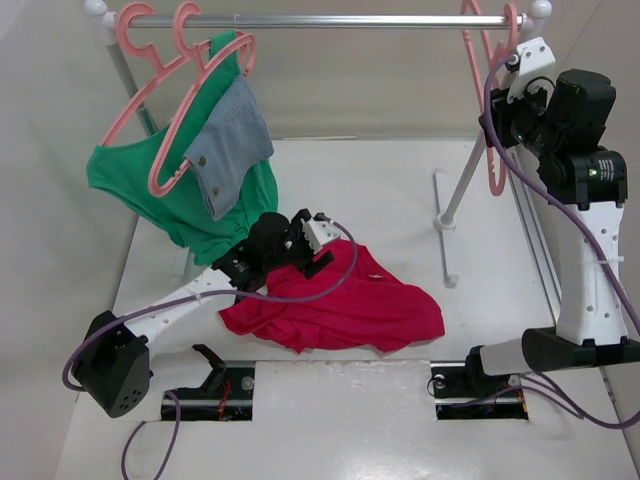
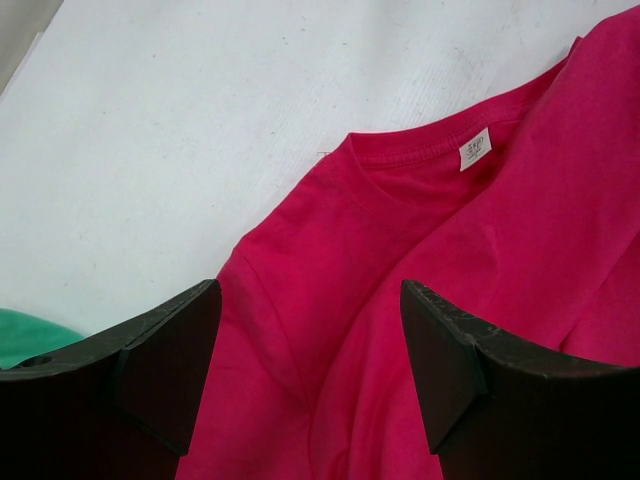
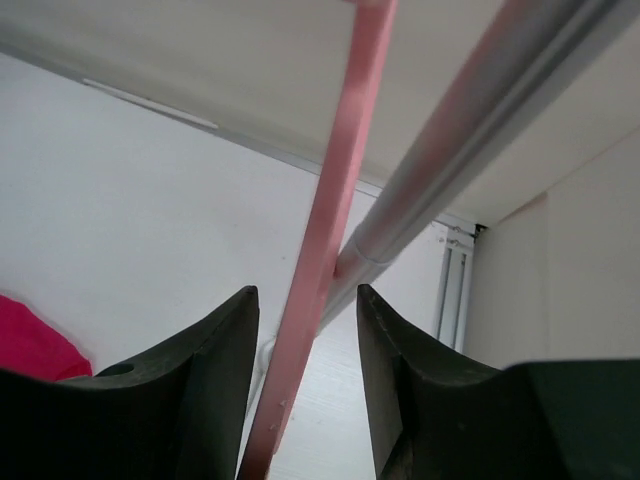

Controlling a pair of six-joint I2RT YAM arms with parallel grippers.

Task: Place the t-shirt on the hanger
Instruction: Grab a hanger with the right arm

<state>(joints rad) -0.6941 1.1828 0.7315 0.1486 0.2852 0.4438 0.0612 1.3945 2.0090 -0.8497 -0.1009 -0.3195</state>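
The crimson t-shirt [image 1: 345, 305] lies crumpled on the white table, its round neck and white label [image 2: 475, 150] showing in the left wrist view. My left gripper [image 1: 318, 255] is open just above the shirt's upper left part, and red cloth [image 2: 330, 300] shows between its fingers [image 2: 165, 370]. The empty salmon-pink hanger [image 1: 495, 150] hangs from the right end of the rail. My right gripper [image 1: 497, 128] is closed on one thin bar of the hanger [image 3: 330, 230].
A green garment [image 1: 160, 190] and a small denim piece [image 1: 232, 140] hang on pink hangers at the left end of the metal rail [image 1: 330, 20]. The rack's right leg [image 3: 470, 140] and foot [image 1: 445, 225] stand close to the right gripper.
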